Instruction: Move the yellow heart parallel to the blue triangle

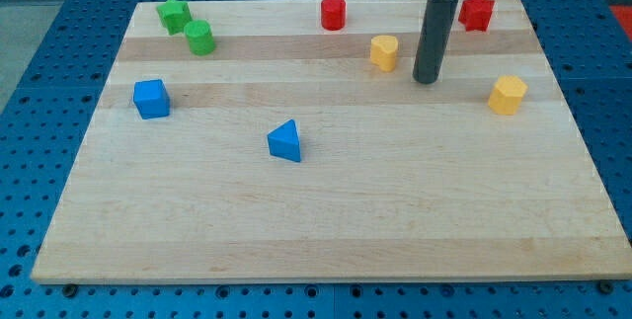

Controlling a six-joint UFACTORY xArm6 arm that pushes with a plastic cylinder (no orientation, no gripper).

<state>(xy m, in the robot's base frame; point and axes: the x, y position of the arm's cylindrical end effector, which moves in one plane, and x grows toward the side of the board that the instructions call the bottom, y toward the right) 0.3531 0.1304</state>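
The yellow heart (384, 51) lies on the wooden board (326, 220) toward the view's top, right of centre. The blue triangle (285, 141) lies near the board's middle, down and to the left of the heart. My tip (426, 80) rests on the board just to the right of the yellow heart and slightly lower, with a small gap between them. The rod rises from the tip to the view's top edge.
A yellow hexagon block (508, 94) lies at the right. A red cylinder (333, 12) and a red star-like block (477, 12) lie along the top. A green star (174, 14), a green cylinder (200, 38) and a blue cube (151, 99) lie at the left.
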